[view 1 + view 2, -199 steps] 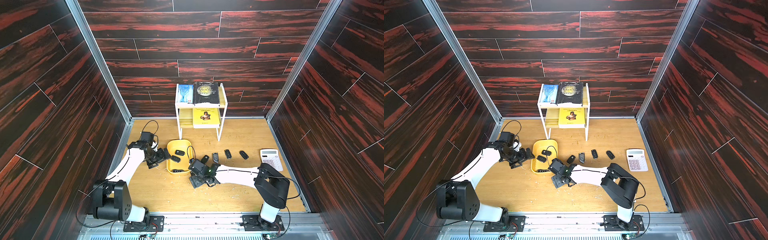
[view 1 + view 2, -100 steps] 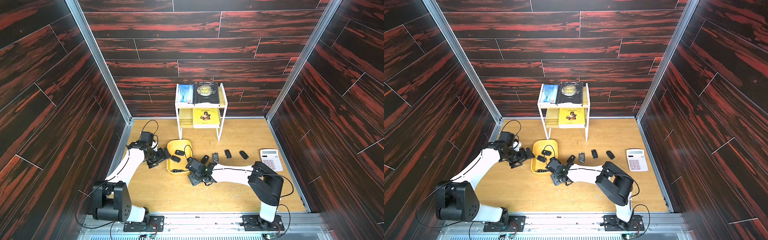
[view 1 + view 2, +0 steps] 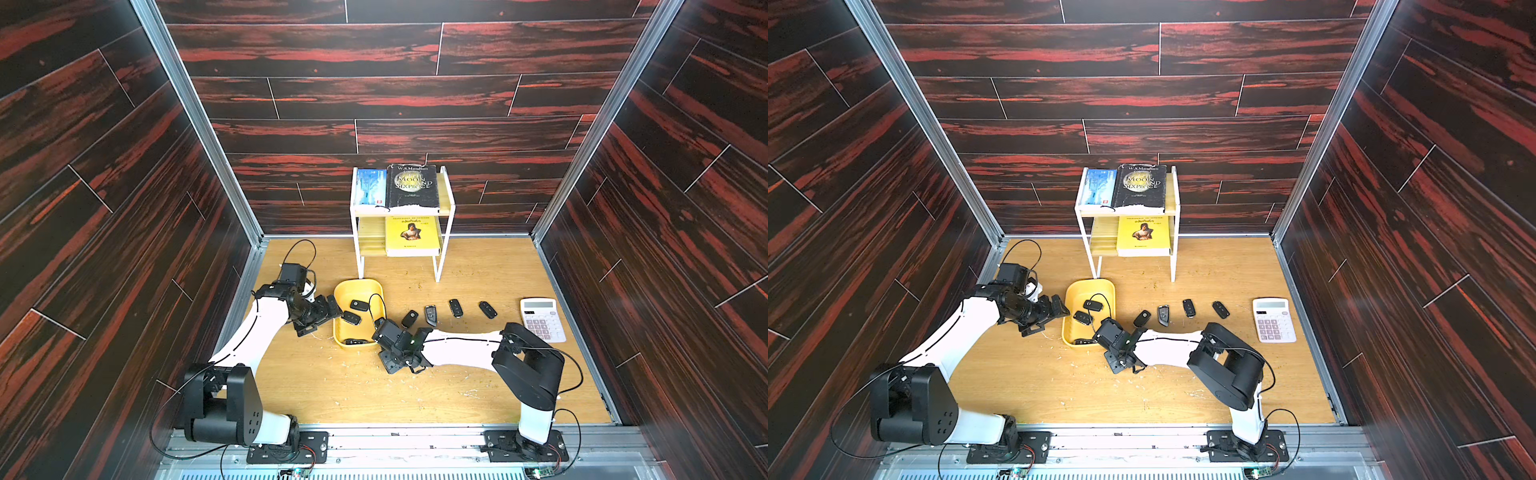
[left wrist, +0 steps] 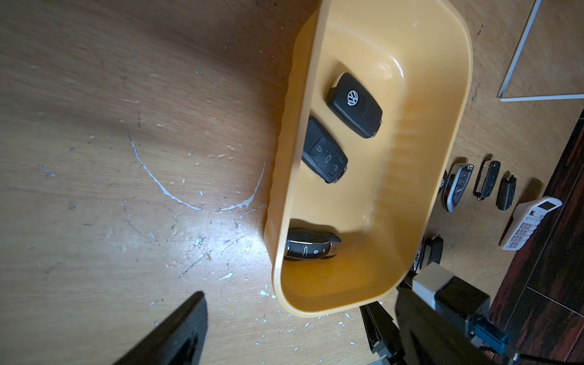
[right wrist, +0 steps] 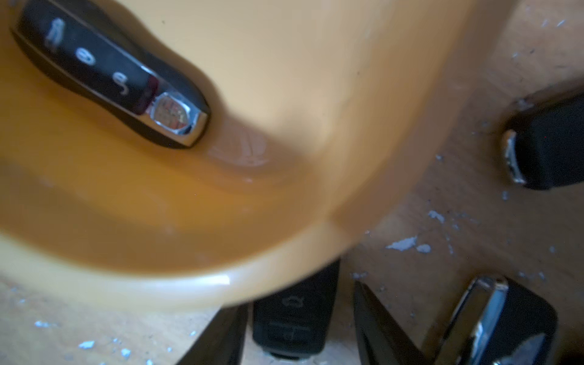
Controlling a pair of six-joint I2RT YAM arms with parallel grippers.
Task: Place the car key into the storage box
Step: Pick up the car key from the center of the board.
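The car key (image 5: 294, 328) lies flat on the desk (image 3: 332, 386), button face up, just outside the near right corner of the storage box (image 3: 362, 290). Its long axis runs in line with the fingers of the right gripper (image 5: 300, 303), and its far end points at the box and is hidden by the rim. The fingers stand close on either side of the key. Whether they press on it I cannot tell.

The box's long axis runs from the front of the desk toward the back. Three other key fobs lie inside it: two (image 3: 359, 305) (image 3: 351, 318) side by side at the middle and one (image 3: 355, 342) across the near end.

The left gripper (image 3: 326, 313) is spread wide and holds nothing, just beside the box's left long wall.

The desk is light wood, scuffed, with white flecks and curved scratches. On it, right of the box, four more fobs (image 3: 456, 308) sit in a row, then a white calculator (image 3: 542, 320). A white two-tier shelf (image 3: 446, 232) with books stands at the back. The walls on three sides are dark planks streaked red and black, with aluminium posts in the corners.
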